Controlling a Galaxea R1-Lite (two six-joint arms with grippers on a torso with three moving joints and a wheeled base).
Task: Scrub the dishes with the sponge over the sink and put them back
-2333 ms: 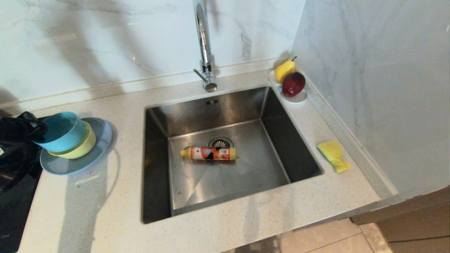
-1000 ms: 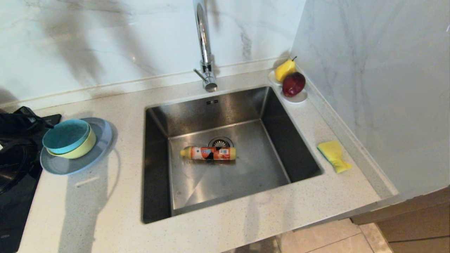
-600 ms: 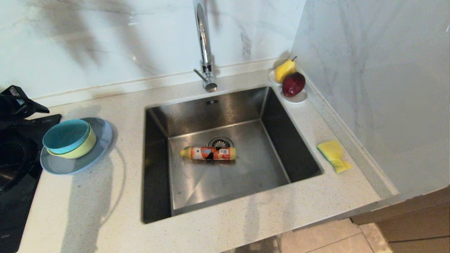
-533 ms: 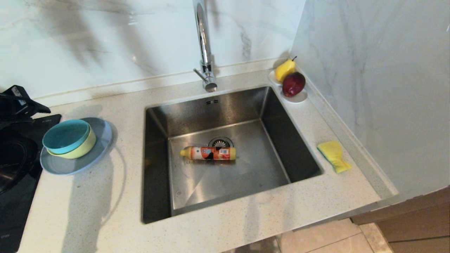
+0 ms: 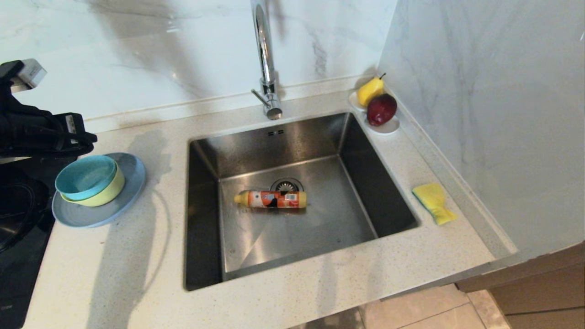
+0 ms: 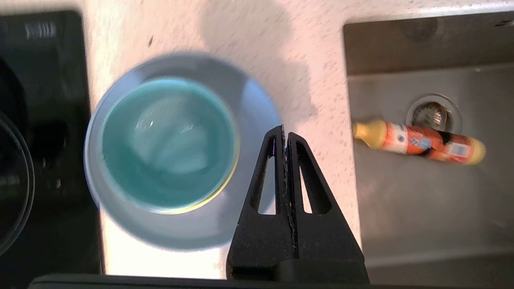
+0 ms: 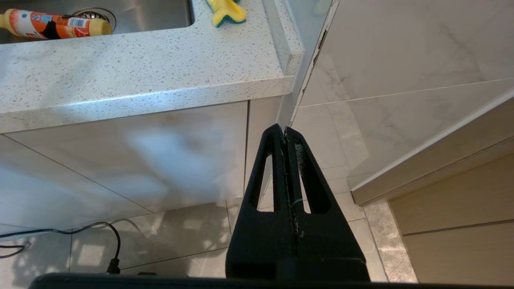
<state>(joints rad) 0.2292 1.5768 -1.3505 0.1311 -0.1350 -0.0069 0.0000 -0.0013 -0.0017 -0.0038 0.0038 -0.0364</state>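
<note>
The dishes are stacked left of the sink: a teal bowl [image 5: 86,177] [image 6: 168,144] nests in a pale yellow bowl [image 5: 112,188], and both stand on a grey-blue plate [image 5: 130,192] [image 6: 257,100]. My left gripper [image 5: 90,137] [image 6: 284,134] hovers above the stack's far edge, shut and empty. The yellow sponge [image 5: 433,201] [image 7: 225,10] lies on the counter right of the sink [image 5: 365,183]. My right gripper [image 7: 284,131] hangs shut and empty out past the counter's front edge, over the floor.
An orange detergent bottle [image 5: 270,199] [image 6: 417,141] lies in the basin by the drain. The chrome faucet [image 5: 265,59] rises behind the sink. A white dish [image 5: 388,128] with a pear and an apple sits in the back right corner. A black hob [image 5: 18,256] borders the plate.
My left gripper set the teal bowl into the yellow bowl, let go, rose above the stack and shut its fingers. The right arm has not moved.
</note>
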